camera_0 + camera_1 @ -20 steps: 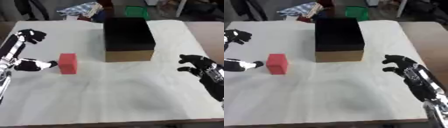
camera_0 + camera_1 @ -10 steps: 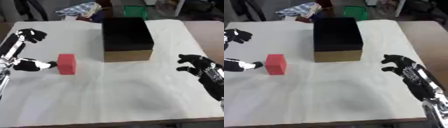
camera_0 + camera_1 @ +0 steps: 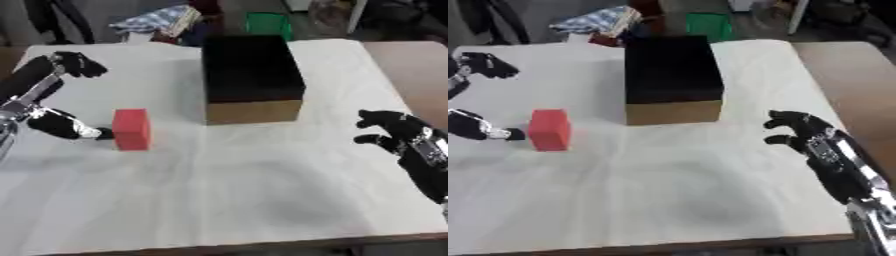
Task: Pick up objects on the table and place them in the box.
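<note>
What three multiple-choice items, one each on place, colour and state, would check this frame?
1. Where does the block stand relative to the box?
A. Inside it
B. On the table to its left
C. On the table to its right

2. What colour is the block?
A. Red
B. Blue
C. Yellow

3. What is the right hand doing?
A. Gripping the block
B. Resting inside the box
C. Holding nothing, to the right of the box

Answers:
1. B: the block sits on the white table, apart from the box's left wall.
2. A: its faces are plainly red.
3. C: it is near the table's right edge with fingers loosely bent round nothing, while the left hand has a fingertip at the block's left side.
</note>
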Controlling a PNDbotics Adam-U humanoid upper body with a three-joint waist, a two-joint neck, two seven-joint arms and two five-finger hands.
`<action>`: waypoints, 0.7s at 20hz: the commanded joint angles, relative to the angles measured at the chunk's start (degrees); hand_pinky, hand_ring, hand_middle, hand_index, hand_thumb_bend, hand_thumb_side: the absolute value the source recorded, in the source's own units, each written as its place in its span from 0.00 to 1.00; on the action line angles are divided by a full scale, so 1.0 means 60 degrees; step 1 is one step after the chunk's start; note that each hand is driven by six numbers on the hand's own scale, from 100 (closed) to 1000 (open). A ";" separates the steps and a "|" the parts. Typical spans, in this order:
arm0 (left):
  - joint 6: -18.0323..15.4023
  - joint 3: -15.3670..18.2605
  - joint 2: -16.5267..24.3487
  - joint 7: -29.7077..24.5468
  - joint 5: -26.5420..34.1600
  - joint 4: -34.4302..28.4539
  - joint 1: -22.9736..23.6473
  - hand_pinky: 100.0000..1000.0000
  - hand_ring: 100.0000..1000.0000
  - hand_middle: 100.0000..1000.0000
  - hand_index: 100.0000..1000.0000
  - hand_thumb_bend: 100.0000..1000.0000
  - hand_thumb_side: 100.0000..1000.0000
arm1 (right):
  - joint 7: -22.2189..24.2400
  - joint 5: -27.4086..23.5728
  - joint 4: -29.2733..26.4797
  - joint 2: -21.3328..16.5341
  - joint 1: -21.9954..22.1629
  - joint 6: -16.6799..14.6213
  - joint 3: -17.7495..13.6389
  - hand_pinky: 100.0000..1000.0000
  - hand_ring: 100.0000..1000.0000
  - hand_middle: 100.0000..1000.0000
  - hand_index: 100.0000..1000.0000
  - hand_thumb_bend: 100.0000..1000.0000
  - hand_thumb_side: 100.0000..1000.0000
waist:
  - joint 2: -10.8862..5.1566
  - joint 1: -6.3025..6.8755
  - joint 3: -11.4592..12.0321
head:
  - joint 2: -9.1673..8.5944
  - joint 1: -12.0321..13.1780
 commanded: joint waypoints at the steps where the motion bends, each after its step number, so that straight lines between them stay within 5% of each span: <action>1: -0.0167 -0.0280 0.0485 -0.0369 -0.0272 0.0516 -0.0478 0.72 0.69 0.63 0.77 0.83 0.18 | 0.0018 0.0017 -0.0185 -0.0182 -0.0058 0.0014 -0.0021 0.74 1.00 0.68 0.80 0.00 0.74 | -0.0153 0.0030 -0.0026 | 0.0017 0.0010; 14: -0.0413 -0.1113 -0.0480 -0.0677 -0.0958 0.3068 -0.2320 0.71 0.68 0.63 0.77 0.83 0.19 | 0.0069 0.0016 -0.0159 -0.0178 -0.0030 0.0033 0.0027 0.74 1.00 0.69 0.80 0.00 0.74 | -0.0212 0.0053 -0.0072 | 0.0019 0.0027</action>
